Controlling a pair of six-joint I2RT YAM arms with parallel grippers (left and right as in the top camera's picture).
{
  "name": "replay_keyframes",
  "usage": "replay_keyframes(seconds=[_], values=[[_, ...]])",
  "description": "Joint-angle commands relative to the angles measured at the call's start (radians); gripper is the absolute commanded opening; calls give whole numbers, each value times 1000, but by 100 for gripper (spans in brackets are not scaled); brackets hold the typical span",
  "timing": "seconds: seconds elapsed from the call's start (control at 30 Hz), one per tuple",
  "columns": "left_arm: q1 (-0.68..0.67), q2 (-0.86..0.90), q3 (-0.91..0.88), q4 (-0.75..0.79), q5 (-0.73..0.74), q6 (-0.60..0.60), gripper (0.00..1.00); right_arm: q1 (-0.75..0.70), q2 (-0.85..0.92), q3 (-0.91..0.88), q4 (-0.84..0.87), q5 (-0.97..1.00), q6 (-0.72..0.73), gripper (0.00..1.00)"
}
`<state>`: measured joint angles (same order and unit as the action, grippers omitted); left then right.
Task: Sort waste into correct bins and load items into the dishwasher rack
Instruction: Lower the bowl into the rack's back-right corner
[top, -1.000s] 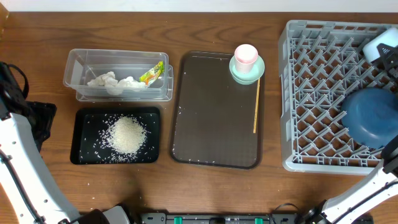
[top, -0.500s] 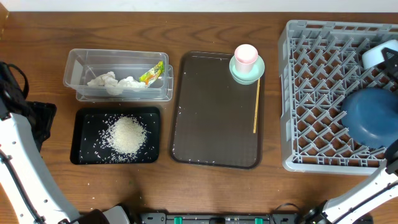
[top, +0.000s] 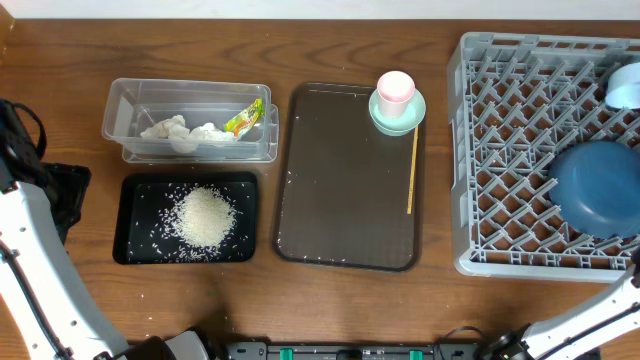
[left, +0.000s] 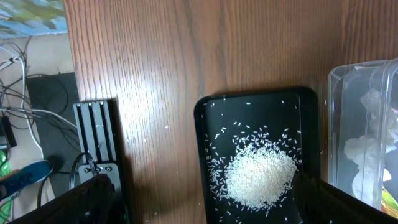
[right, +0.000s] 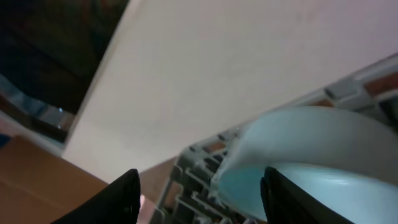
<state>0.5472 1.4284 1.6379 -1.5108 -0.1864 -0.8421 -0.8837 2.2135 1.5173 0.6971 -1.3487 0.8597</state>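
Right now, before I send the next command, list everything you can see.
clear tub: 1, transparent, table's left
tissue wads: a few, white, in clear tub
wrapper: 1, green-and-yellow, in clear tub
black tray: 1, black, beside clear tub
rice: one heap, white, in black tray
serving tray: 1, dark brown, centre
mint dish: 1, green, serving tray corner
pink cup: 1, pink, on mint dish
wooden stick: 1, pale, serving tray's right edge
rack: 1, grey, right
dark blue bowl: 1, in rack
light blue bowl: 1, over rack's edge
left gripper: open
right gripper: at light blue bowl, grip unclear
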Motion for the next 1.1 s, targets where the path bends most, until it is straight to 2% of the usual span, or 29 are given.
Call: replay_keyframes(seconds=[0.0,0.07,0.13,0.23,0.4,0.57,0.63,0.77,0.87,0.9,0.93,1.07], values=[[4,2,2,-3,-8,-16,94,-12,-52,26,-1,-17,38,62],[4,2,2,-3,-8,-17,94,-12,-68,26,-1,-17,38,66],[4,2,2,-3,-8,-17,94,-9,-77,26,-1,-18,38,67],[4,2,2,-3,-8,-17,94,-3,-82,26,-1,-24,45,63],[4,2,2,-3,-8,-17,94,21,-83,26,-1,-36,45,51],[4,2,2,-3,-8,-17,94,56,-83,26,-1,-21,33,52],[4,2,2,-3,-8,-17,94,72,-83,26,-1,-19,29,57],[4,2,2,-3,-8,-17,94,113,-83,26,-1,-8,21,59],[4,2,2,-3,-8,-17,94,154,-83,26,0,12,18,66],[4,2,2,-3,-8,-17,94,165,-84,26,0,21,16,77],[4,2,2,-3,-8,-17,94,180,-87,26,0,31,14,99],[4,2,2,-3,-8,-17,94,230,-110,26,-2,79,6,99]])
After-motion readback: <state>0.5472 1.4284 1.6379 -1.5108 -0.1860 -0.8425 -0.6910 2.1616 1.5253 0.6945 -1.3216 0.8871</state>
